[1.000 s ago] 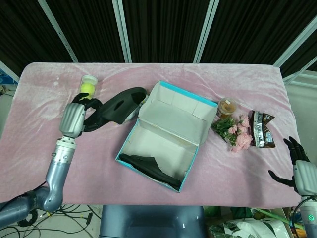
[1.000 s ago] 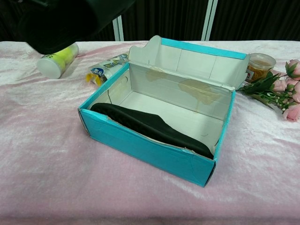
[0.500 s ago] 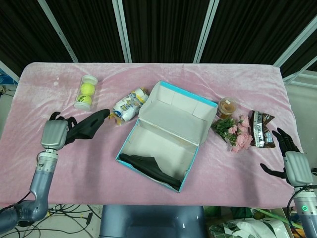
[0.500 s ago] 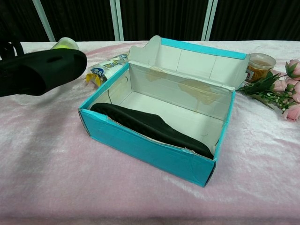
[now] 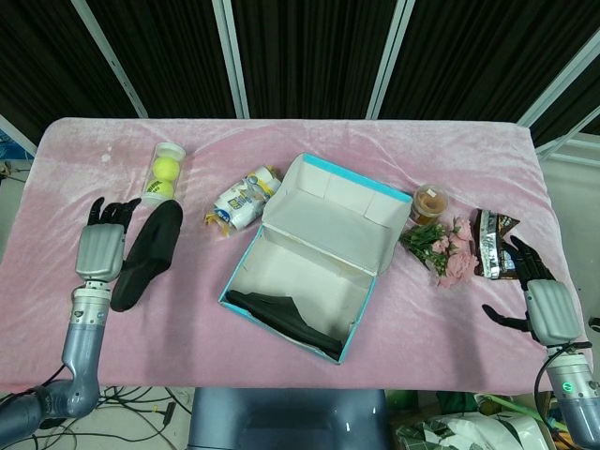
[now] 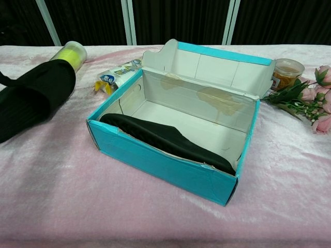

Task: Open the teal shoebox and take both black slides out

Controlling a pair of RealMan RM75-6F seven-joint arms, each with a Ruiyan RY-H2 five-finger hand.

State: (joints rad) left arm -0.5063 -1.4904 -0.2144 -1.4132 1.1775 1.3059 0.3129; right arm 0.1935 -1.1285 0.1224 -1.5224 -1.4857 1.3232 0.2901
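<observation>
**Q:** Since half a second ago, what has moved?

**A:** One black slide [image 5: 147, 253] has come down from its raised, tilted position but is still in the air above the worktop [image 5: 450, 328], left of the teal shoebox [image 5: 317, 255] and just in front of the tennis-ball tube [image 5: 163, 172]. The left hand [image 5: 101, 247] has shifted to sit just beside the slide's left edge, fingers extended and pointing away from the robot. Whether it touches the slide cannot be determined; it does not grip it.

**Q:** Position of the second slide?

**A:** Unchanged. The second black slide [image 6: 165, 140] lies inside the shoebox along the near wall, running from the left corner toward the right corner.

**Q:** Shoebox condition?

**A:** Open. The lid [image 6: 217, 64] stands upright behind the far wall. The box sits angled at the worktop centre, in the same place as before.

**Q:** Right hand status?

**A:** The right hand [image 5: 534, 295] is at the right edge of the worktop, fingers spread, holding nothing. It has moved slightly inward since the earlier frame and sits near the dark snack packet [image 5: 495, 246].

**Q:** Other items present?

**A:** A white and yellow packet [image 5: 242, 199] lies between the tube and the shoebox. Right of the box stand a lidded cup with brown contents [image 5: 429, 203] and a bunch of pink flowers [image 5: 444, 247], touching the snack packet's left side. A pink cloth covers the worktop.
</observation>
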